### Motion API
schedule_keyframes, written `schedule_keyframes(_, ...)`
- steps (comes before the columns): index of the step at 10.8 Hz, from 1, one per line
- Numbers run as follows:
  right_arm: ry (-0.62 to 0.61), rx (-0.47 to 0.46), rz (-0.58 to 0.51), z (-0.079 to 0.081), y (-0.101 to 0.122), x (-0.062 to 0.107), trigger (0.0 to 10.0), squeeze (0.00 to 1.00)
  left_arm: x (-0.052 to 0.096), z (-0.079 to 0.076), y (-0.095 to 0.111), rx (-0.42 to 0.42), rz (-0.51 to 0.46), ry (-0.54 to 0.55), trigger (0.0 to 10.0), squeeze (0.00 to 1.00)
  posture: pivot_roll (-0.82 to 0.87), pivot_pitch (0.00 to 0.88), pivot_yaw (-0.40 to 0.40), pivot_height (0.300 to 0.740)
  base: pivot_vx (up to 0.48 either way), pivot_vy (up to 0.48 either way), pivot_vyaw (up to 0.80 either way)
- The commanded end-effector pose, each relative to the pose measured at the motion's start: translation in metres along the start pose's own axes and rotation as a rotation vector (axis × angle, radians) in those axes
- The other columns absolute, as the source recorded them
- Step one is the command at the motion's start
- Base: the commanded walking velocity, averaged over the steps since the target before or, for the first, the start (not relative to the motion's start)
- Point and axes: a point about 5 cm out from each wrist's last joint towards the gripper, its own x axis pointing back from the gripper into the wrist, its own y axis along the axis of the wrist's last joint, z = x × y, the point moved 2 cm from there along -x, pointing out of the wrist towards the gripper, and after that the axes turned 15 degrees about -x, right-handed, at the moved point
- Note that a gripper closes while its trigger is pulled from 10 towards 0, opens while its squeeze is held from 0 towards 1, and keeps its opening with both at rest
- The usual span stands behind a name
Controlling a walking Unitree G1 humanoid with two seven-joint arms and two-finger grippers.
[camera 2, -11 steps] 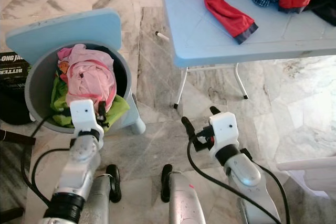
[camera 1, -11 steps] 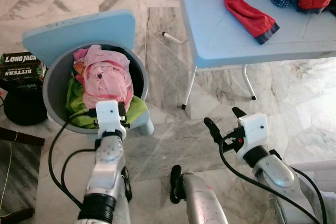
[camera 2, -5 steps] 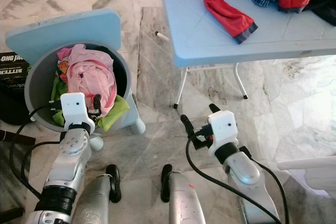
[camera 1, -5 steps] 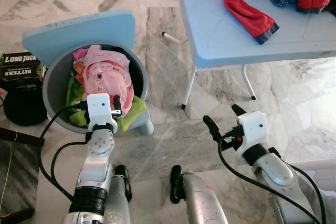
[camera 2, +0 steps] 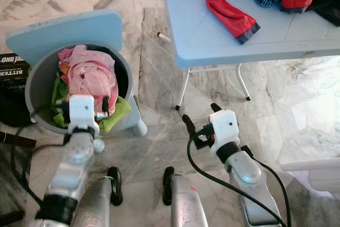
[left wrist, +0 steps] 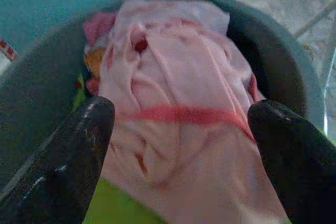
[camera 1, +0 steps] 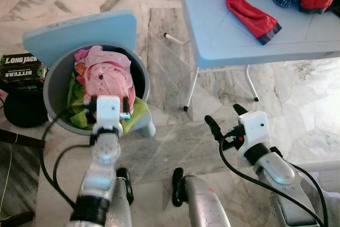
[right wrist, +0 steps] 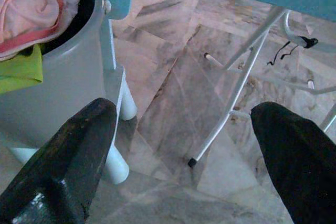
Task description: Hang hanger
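The left gripper (left wrist: pixel 178 129) had shifted slightly rightward, jaws spread over the pink cloth (camera 1: pixel 109 75) in the bin (camera 1: pixel 56 78). Right gripper (camera 1: pixel 223 123) hung open above the floor. No hanger was identifiable. Judged step: reaching; next, descend and close on the garment.

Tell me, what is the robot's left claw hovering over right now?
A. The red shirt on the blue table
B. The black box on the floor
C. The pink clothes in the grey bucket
C: the left gripper, fingers apart, points at the pink clothes inside the grey bucket.
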Motion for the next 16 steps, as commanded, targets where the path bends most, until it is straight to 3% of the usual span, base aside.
schedule_keyframes(1,-0.012,-0.004,0.032,-0.003,-0.009,0.004,10.0,0.0,0.008,-0.009,-0.01,0.028,0.055,-0.034,10.0,1.0,-0.13,0.322,-0.115,0.74,0.0,0.0,0.0)
schedule_keyframes(2,-0.012,-0.004,0.032,-0.003,-0.009,0.004,10.0,0.0,0.008,-0.01,-0.011,0.03,0.062,-0.038,10.0,1.0,-0.13,0.322,-0.115,0.74,0.0,0.0,0.0)
schedule_keyframes(3,-0.011,-0.003,0.03,-0.002,-0.009,0.002,10.0,0.0,0.005,-0.016,-0.028,0.02,0.126,-0.081,10.0,0.0,-0.13,0.323,-0.12,0.74,0.0,0.0,0.0)
schedule_keyframes(8,-0.015,0.008,0.027,-0.003,-0.008,0.004,10.0,0.0,-0.013,-0.022,-0.021,0.035,0.115,-0.115,10.0,0.0,-0.15,0.322,-0.12,0.74,0.0,0.0,0.0)
schedule_keyframes(9,-0.015,0.012,0.028,-0.003,-0.008,0.004,10.0,0.0,-0.014,-0.023,-0.018,0.05,0.1,-0.119,0.0,0.0,-0.15,0.323,-0.121,0.74,0.0,0.0,0.0)
schedule_keyframes(16,-0.019,0.018,0.025,-0.004,-0.008,0.003,10.0,0.0,-0.012,-0.026,-0.021,0.067,0.095,-0.139,0.0,0.0,-0.15,0.325,-0.12,0.74,0.0,0.0,0.0)
